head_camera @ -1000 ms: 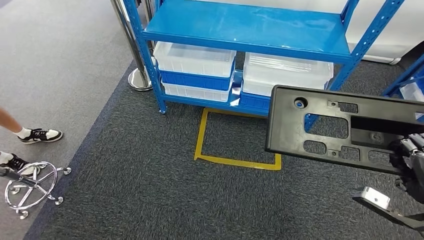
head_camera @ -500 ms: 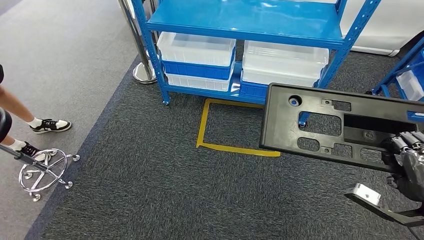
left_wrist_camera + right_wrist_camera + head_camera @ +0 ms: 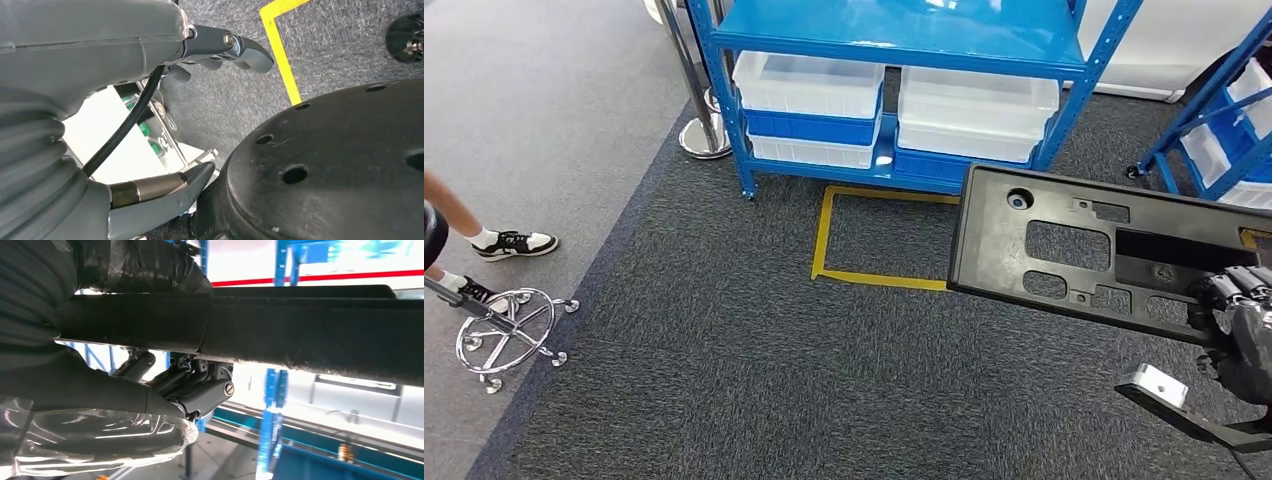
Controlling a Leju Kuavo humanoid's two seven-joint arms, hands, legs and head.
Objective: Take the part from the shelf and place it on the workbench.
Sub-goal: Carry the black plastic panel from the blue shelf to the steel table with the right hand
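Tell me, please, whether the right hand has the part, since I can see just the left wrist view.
Observer: Yes. In the head view the right hand grips the black part at one end, and the part is held out flat above the carpet.
Operator: Thank you. Where is the shelf?
Observer: The blue shelf stands just ahead, with white and blue bins on its lower level.
Operator: Is anyone nearby?
Observer: A person's feet in black-and-white sneakers show on the left, beside a chrome chair base.
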